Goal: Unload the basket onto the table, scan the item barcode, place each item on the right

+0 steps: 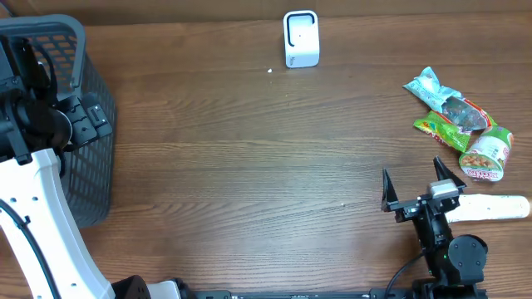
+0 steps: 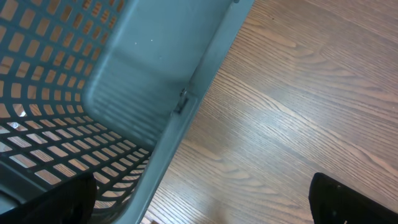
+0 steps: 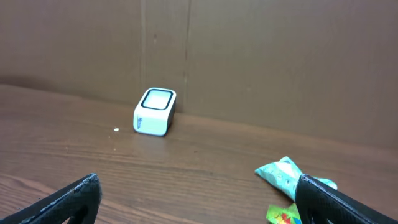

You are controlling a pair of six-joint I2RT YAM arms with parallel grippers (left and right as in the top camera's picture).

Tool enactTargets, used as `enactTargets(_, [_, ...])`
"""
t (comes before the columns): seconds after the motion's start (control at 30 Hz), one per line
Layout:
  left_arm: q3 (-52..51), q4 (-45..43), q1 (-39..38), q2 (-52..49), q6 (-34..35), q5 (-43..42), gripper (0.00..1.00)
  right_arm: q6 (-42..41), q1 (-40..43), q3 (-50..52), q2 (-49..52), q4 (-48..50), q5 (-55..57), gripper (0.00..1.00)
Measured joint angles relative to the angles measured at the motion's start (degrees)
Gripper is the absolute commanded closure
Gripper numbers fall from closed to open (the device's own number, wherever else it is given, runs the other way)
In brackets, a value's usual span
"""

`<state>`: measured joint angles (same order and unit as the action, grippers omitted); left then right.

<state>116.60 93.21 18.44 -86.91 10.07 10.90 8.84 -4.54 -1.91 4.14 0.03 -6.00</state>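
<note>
The white barcode scanner (image 1: 301,38) stands at the far edge of the table, also in the right wrist view (image 3: 155,112). The items lie in a pile at the right: a teal packet (image 1: 431,87), a green packet (image 1: 445,129) and a cup of noodles (image 1: 488,154). My right gripper (image 1: 412,172) is open and empty near the front edge, left of and nearer than the pile; the teal packet (image 3: 283,175) shows beside its right finger. My left gripper (image 2: 202,208) hangs open and empty over the basket's rim at the far left.
A grey mesh basket (image 1: 79,174) stands at the table's left edge, and its rim (image 2: 186,106) crosses the left wrist view. A brown cardboard wall (image 3: 249,56) backs the table behind the scanner.
</note>
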Motion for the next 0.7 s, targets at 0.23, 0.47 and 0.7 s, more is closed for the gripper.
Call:
enactTargets(0.23, [0.00, 0.00, -0.02, 0.00, 0.00, 0.00, 0.00, 0.00, -0.11, 0.85, -1.90, -4.22, -0.76, 0.00])
enactTargets(0.47, [0.00, 0.00, 0.00, 0.00, 0.00, 0.00, 0.00, -0.02, -0.17, 0.85, -3.23, -4.17, -1.25, 0.00])
enactTargets(0.7, [0.00, 0.00, 0.00, 0.00, 0.00, 0.00, 0.00, -0.02, -0.17, 0.85, -3.23, -4.17, -1.27, 0.00])
